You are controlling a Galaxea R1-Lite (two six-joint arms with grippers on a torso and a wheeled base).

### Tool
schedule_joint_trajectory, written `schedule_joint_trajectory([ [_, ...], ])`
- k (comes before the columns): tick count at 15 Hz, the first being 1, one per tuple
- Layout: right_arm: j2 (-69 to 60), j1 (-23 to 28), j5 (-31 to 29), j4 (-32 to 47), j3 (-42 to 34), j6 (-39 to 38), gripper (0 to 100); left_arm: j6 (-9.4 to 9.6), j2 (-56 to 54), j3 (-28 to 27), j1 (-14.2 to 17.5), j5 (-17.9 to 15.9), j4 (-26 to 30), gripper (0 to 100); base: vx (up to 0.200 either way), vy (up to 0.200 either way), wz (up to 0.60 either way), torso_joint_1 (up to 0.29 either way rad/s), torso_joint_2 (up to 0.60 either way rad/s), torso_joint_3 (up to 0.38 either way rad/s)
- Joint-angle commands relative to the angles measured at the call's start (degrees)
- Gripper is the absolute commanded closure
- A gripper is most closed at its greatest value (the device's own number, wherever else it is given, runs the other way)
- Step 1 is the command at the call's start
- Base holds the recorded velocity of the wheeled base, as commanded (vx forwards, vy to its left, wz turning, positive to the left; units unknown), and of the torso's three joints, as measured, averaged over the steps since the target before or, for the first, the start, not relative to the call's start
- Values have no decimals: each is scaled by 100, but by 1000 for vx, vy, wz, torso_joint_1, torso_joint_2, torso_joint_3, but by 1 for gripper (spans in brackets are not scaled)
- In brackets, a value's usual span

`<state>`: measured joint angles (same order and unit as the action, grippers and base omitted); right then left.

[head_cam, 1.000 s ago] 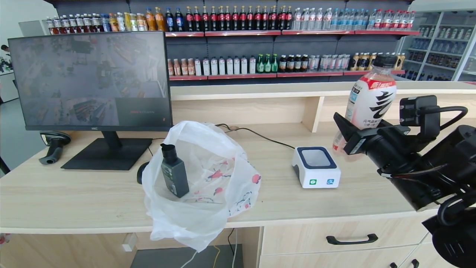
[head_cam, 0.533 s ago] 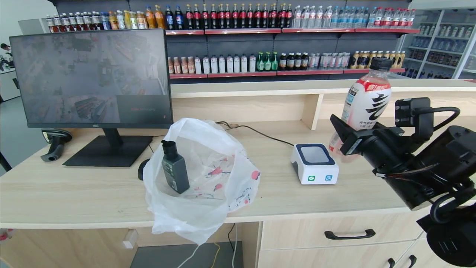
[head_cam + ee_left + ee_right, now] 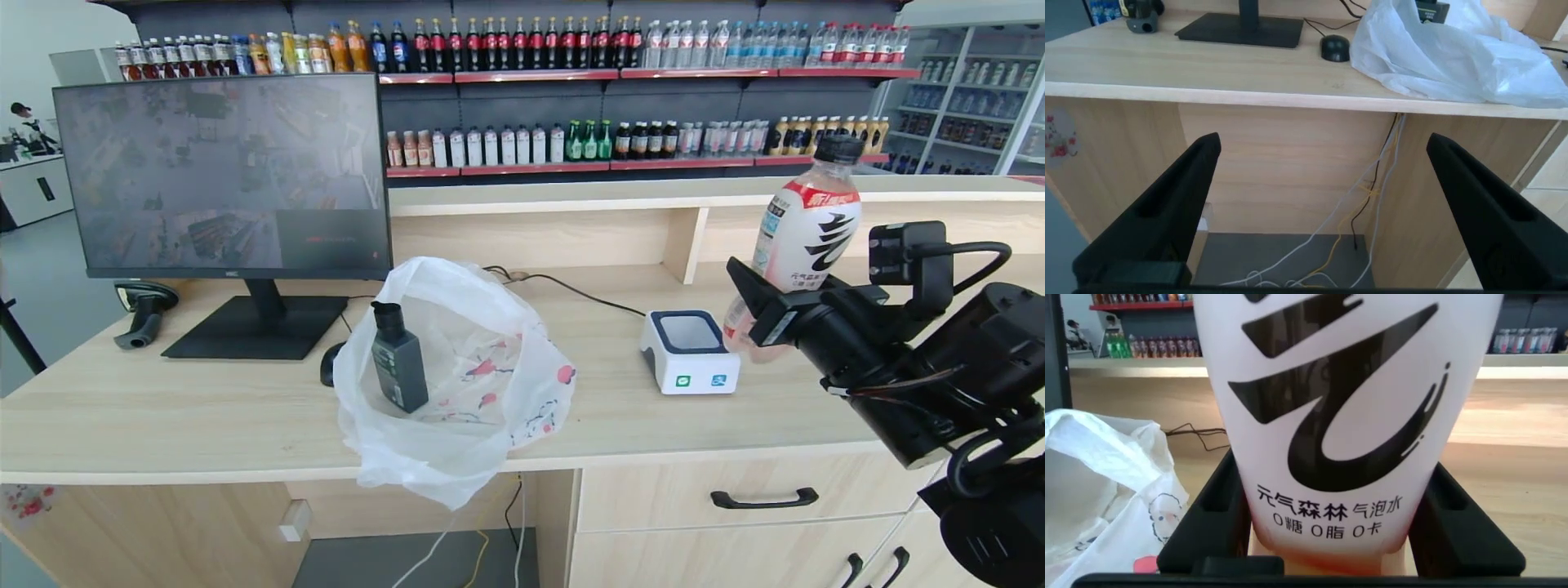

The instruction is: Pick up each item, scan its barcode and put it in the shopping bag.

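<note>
My right gripper [image 3: 766, 317] is shut on the lower part of a drink bottle [image 3: 806, 233] with a white label and a black cap. It holds the bottle nearly upright above the counter, just right of the white barcode scanner [image 3: 690, 353]. In the right wrist view the bottle [image 3: 1347, 416] stands between the two black fingers [image 3: 1200, 527]. The white shopping bag [image 3: 469, 384] sits open at the counter's front, with a dark grey bottle [image 3: 398, 369] standing inside. My left gripper [image 3: 1323, 212] is open and empty, in front of the counter, a little higher than its top.
A monitor [image 3: 224, 175], a hand-held scanner [image 3: 145, 314] and a mouse [image 3: 328, 374] stand left of the bag. A cable runs along the counter behind the scanner. Drawers [image 3: 763, 498] lie below on the right, loose wires [image 3: 1364, 204] hang under the counter, and bottle shelves fill the background.
The head camera has shifted, so the whole scene has slid to the right. The right gripper still holds the bottle beside the scanner, slightly lower toward it.
</note>
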<state>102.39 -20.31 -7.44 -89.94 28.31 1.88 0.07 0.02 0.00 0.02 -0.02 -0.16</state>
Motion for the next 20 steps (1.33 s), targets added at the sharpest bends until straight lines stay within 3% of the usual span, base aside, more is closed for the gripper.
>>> schedule_joint_trajectory([
  [1, 18, -8, 5, -6, -62, 6, 100, 1, -2, 0, -2, 2, 7, 0, 0, 200, 0, 7, 17, -2],
  [8, -8, -8, 5, -6, -132, 6, 100, 1, -2, 0, -2, 2, 7, 0, 0, 200, 0, 4, 2, 3],
  [16, -44, -8, 5, -6, -212, 6, 100, 1, -2, 0, -2, 2, 7, 0, 0, 0, 0, 0, 0, 0],
  [20, -131, -8, 5, -6, -326, 6, 100, 1, -2, 0, -2, 2, -2, 0, 0, 0, 600, -2, -2, 1],
])
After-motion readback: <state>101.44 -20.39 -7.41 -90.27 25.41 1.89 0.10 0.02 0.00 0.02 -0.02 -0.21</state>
